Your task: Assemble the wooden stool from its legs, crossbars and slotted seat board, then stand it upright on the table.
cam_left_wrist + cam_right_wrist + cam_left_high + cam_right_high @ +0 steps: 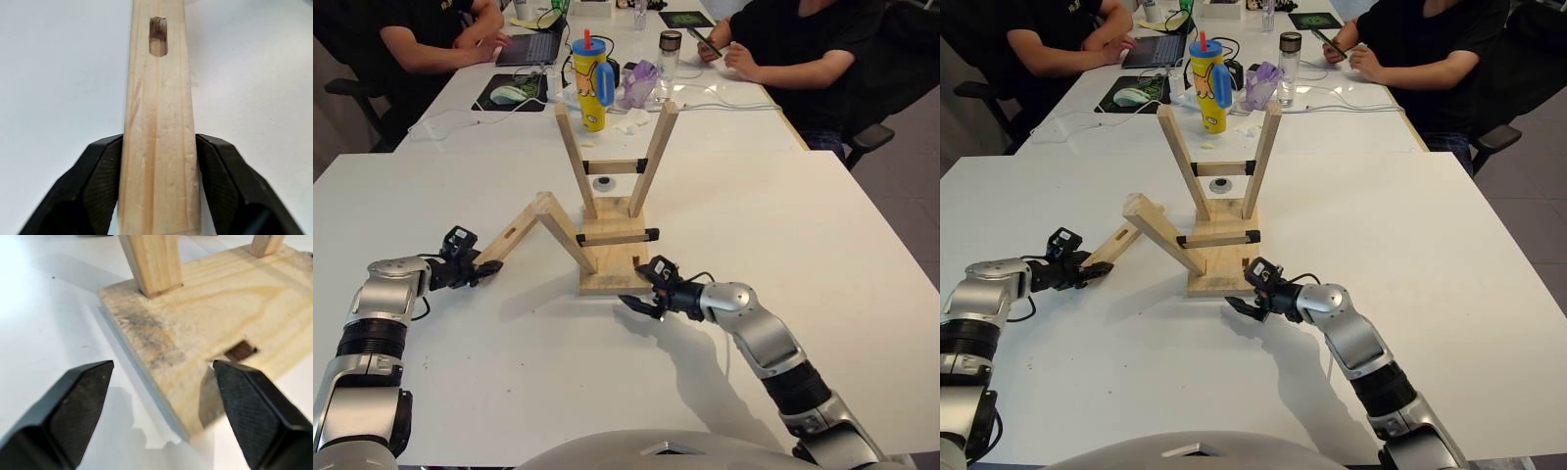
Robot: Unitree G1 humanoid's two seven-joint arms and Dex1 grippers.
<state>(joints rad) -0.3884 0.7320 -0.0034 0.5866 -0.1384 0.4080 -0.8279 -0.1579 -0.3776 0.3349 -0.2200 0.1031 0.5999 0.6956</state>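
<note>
Near the desk's (822,255) middle I see the seat board (607,281) lying flat, with three legs (576,162) standing in it (a crossbar (612,167) joins two of them). My left end effector (481,269) is clamped on a slanting leg (514,235) toward the left edge, and its wrist view reveals the leg's mortise (158,36). My right end effector (641,291) gapes wide and empty at the board's near corner, beside an open slot (242,351).

Pale wooden stool (605,262), white table (803,255), yellow cup (587,93)

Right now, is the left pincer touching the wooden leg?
Touching. The left wrist view shows the left pincer shut on the leg, both fingers pressed against its sides.
</note>
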